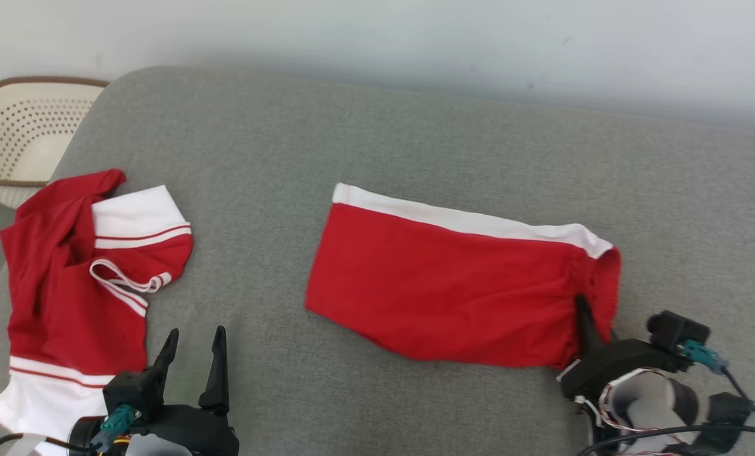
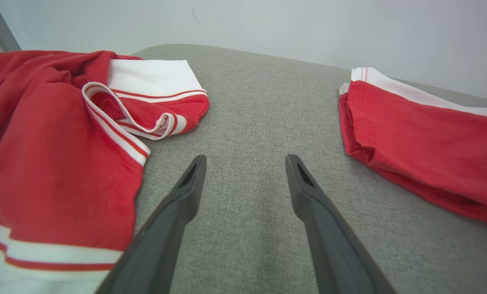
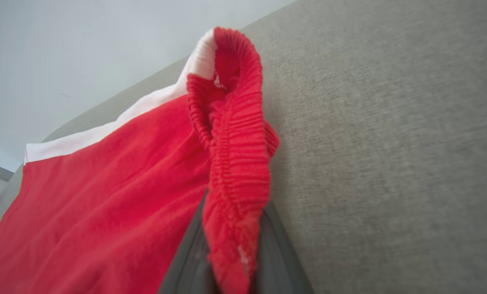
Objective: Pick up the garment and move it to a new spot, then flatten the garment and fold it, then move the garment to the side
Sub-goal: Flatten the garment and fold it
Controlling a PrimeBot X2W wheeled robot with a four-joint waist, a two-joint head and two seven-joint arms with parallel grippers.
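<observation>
Red shorts (image 1: 453, 285) with a white side stripe lie folded flat in the middle of the grey cushion (image 1: 377, 126). My right gripper (image 1: 588, 320) is at their right end, shut on the gathered elastic waistband (image 3: 235, 134), which stands up pinched between the two fingers. Only one dark finger shows in the head view; the other is under the cloth. My left gripper (image 1: 194, 345) rests open at the lower left, above bare cushion, with nothing between its fingers (image 2: 186, 192). The shorts' leg end (image 2: 427, 139) lies to that gripper's right.
A crumpled red and white shirt (image 1: 67, 285) lies at the cushion's left edge, just left of my left gripper, and it also appears in the left wrist view (image 2: 51, 163). A cream perforated basket (image 1: 16, 133) stands beyond the far left corner. A pale wall runs behind.
</observation>
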